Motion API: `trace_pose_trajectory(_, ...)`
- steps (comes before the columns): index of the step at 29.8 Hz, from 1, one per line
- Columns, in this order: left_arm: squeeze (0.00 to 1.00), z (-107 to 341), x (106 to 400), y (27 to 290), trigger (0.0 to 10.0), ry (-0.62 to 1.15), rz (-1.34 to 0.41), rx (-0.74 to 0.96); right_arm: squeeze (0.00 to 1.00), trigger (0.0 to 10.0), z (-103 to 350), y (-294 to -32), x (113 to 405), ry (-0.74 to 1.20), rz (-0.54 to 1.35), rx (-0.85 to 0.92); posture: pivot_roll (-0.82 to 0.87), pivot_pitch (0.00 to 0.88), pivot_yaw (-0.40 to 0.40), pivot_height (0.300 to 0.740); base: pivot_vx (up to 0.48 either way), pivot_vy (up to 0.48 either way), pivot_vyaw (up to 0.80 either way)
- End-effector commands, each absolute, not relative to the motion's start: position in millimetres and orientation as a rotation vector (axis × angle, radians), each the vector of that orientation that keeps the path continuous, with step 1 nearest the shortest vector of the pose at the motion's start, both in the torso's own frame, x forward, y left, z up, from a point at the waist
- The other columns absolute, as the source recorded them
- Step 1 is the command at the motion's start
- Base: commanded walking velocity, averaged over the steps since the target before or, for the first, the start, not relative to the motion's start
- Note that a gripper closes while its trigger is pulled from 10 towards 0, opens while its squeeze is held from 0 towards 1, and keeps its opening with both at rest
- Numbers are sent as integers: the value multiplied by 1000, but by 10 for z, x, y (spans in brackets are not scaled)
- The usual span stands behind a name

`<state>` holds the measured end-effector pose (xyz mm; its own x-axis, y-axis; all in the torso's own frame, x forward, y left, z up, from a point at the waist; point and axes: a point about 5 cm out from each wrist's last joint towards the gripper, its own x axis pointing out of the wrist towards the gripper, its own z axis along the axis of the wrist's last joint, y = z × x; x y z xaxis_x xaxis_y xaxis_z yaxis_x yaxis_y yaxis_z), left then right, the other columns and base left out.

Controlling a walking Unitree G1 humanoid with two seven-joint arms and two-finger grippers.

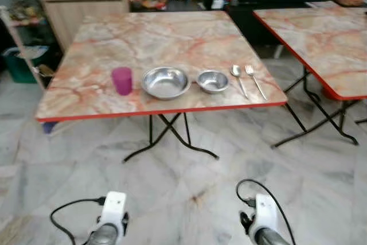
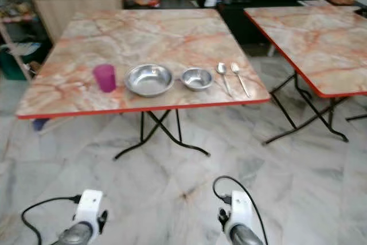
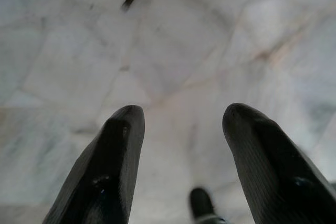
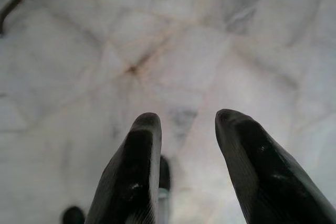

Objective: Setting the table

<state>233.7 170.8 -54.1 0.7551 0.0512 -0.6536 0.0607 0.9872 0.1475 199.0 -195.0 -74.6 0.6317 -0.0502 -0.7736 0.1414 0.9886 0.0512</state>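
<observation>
On tabletop (image 1: 172,38), along near red edge, ref. large steel bowl (image 1: 165,82): purple cup (image 1: 121,80) just beside it on robot's L; small steel bowl (image 1: 213,81) just beside on R; spoon (image 1: 238,78) and fork (image 1: 254,80) further R, long axes running near-to-far. Both arms low over marble floor (image 1: 189,182), well short of the setting, which lies ahead and above. Left claw (image 3: 178,156): fingers apart, empty. Right claw (image 4: 184,156): fingers apart, empty; nearer the cutlery.
</observation>
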Motion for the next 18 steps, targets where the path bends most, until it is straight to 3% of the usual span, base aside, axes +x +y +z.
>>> trace_pose_trajectory(1, 0, -603, 2222, 1862, 10000, 759, 34, 176, 0, 10000, -696, -1864, 2098, 844, -94, 124, 84, 75, -55, 740, 274, 0, 0)
trace_pose_trajectory(18, 0, -601, 2219, 1878, 10000, 758, 32, 178, 0, 10000, -703, -1859, 2088, 848, -101, 132, 87, 81, -51, 740, 288, 0, 0)
